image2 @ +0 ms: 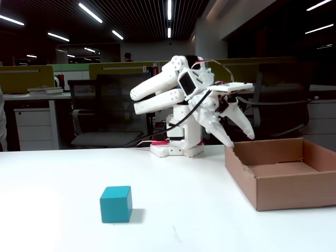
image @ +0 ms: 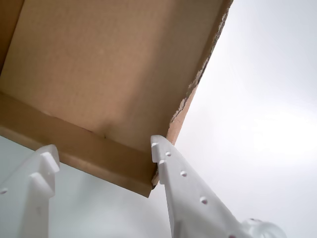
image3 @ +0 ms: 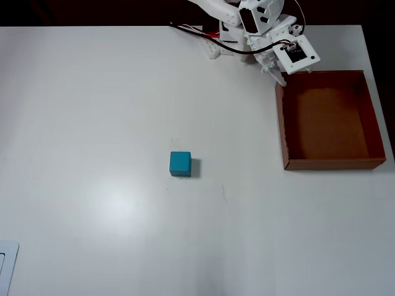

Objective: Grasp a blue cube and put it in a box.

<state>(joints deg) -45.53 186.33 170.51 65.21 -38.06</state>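
Note:
The blue cube sits alone on the white table, far to the left of the box in the fixed and overhead views. It does not show in the wrist view. The brown cardboard box lies at the right, its ragged torn corner nearest the arm. My gripper hangs open just above that corner, tips pointing down, with nothing between the white fingers.
The arm's base stands at the table's back edge with dark cables trailing left. A white object pokes in at the overhead view's bottom-left corner. Office chairs and desks stand behind the table.

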